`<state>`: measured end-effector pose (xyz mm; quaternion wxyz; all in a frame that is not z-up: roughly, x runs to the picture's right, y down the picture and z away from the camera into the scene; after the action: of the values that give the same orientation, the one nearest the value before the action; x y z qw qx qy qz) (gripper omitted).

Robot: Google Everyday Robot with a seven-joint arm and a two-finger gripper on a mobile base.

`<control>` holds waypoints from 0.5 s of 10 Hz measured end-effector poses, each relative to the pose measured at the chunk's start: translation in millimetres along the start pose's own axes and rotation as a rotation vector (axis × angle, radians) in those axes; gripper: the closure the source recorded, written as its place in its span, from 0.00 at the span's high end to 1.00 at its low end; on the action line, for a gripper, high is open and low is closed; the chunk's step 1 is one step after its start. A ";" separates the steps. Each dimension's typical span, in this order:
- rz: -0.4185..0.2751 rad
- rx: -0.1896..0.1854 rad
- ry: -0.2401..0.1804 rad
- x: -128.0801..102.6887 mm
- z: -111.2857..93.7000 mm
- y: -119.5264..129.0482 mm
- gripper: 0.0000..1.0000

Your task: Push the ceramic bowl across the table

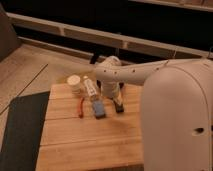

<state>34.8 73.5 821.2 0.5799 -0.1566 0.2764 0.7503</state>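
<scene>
My arm reaches in from the right over the far part of the wooden table (75, 142). Its wrist bends down, and the gripper (112, 94) points down at the table's far middle, just right of a white bottle. The ceramic bowl is hidden behind the wrist and gripper where they come down. A small cream cup (75, 83) stands apart at the far left of the table, away from the gripper.
A white bottle (90, 90) lies beside the cup. An orange-red tool (81, 107), a blue object (98, 109) and a dark object (119, 106) lie in a row mid-table. A dark grey floor mat (20, 130) lies left of the table. My white body fills the right.
</scene>
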 end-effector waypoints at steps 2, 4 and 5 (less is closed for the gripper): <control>-0.001 0.002 -0.001 0.1 -0.4 -0.5 0.65; 0.023 0.001 0.017 2.1 3.9 -4.9 0.65; 0.053 0.015 0.037 -0.3 15.2 -14.3 0.65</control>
<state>49.8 84.9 830.2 0.5557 -0.1584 0.2967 0.7603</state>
